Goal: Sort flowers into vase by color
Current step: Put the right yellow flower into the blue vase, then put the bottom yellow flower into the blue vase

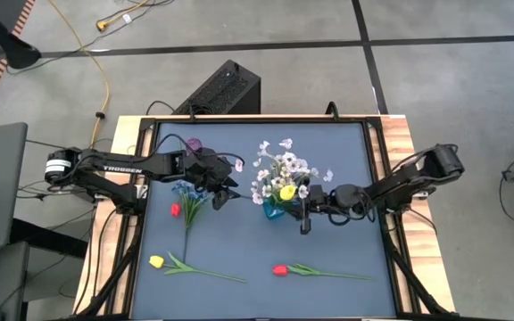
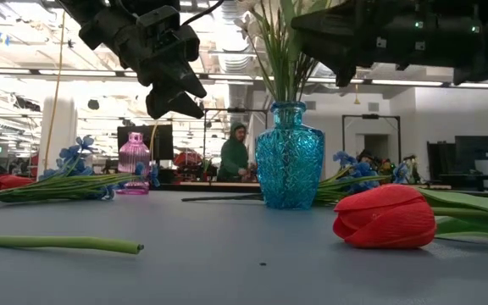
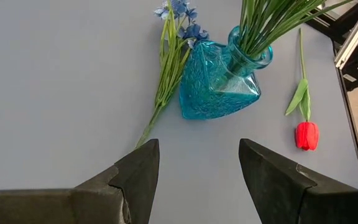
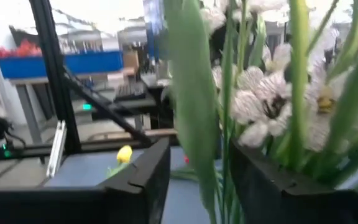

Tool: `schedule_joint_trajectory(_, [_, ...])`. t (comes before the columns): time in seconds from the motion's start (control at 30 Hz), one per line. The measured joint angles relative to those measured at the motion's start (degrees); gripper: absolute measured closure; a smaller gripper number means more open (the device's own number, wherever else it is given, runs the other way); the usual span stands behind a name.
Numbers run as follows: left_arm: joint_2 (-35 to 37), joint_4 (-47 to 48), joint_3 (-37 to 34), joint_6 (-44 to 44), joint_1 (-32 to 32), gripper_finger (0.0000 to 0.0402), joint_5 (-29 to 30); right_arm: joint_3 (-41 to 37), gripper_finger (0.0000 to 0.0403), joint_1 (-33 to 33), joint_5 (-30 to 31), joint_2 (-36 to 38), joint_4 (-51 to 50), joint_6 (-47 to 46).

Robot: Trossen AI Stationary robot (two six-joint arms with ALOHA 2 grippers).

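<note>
Blue-grey matting [image 1: 328, 232] covers the table we work over, with a concrete floor around it and a busy workshop beyond, where a person [image 2: 236, 152] shows behind the glassware in the low view.

On the left side we see our left gripper [image 1: 226, 189] hanging above the mat, away from every stem, its fingers [image 3: 143, 171] spread wide with nothing between them. Just beyond it stands a small pink vase [image 1: 194, 144], near the far edge. Below the gripper lies a blue sprig [image 1: 186, 196] with a red tulip [image 1: 175, 209] beside it, both flat on the mat. Nearer the front edge a yellow tulip [image 1: 157, 262] lies on its side, stem pointing right.

At the middle stands the blue glass vase [image 1: 275, 210], upright, holding a bunch of white sprigs [image 1: 279, 169] and one yellow tulip [image 1: 287, 193] among them. In the low view another blue sprig [image 2: 358, 174] lies on the mat just behind the vase.

Toward the front, a second red tulip [image 1: 280, 269] lies flat, its stem running right.

On the right, our right gripper [image 1: 303, 209] sits close against the blue vase at the height of the bouquet. Its fingers [image 4: 145, 171] stand apart, with green stems and a leaf passing between them, not pinched.
</note>
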State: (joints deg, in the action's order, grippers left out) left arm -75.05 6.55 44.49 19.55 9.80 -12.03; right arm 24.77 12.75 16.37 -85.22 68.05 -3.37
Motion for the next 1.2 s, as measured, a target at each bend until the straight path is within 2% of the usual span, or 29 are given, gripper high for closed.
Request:
schedule_joint_trajectory(0.2, [0.00, 0.02, 0.00, -0.02, 0.00, 0.0192, -0.02, 0.00, 0.0171, -0.04, -2.91, 10.44, -16.02, -4.21])
schedule_joint_trajectory(0.43, [0.00, 0.02, 0.00, 0.76, -0.05, 0.0192, -2.23, 0.00, 0.0168, 0.11, -8.44, 22.79, -33.16, -8.67])
schedule_joint_trajectory(0.63, [0.01, 0.02, 0.00, 4.03, -1.80, 0.0192, -5.47, 0.83, 0.0168, 3.39, -10.99, 30.35, -46.54, -9.70])
schedule_joint_trajectory(0.87, [0.02, -0.04, 0.00, 13.65, -8.03, 0.0192, -4.97, 8.45, 0.0168, 8.96, -13.54, 32.47, -65.49, -10.09])
schedule_joint_trajectory(1.03, [0.02, -0.82, 0.00, 24.88, -14.02, 0.0192, 0.08, 11.62, 0.0168, 12.15, -13.54, 32.34, -67.92, -9.69])
schedule_joint_trajectory(1.2, [0.02, -4.73, 0.00, 32.37, -21.35, 0.0192, 3.24, 13.04, 0.0168, 15.06, -13.54, 32.34, -67.81, -9.66])
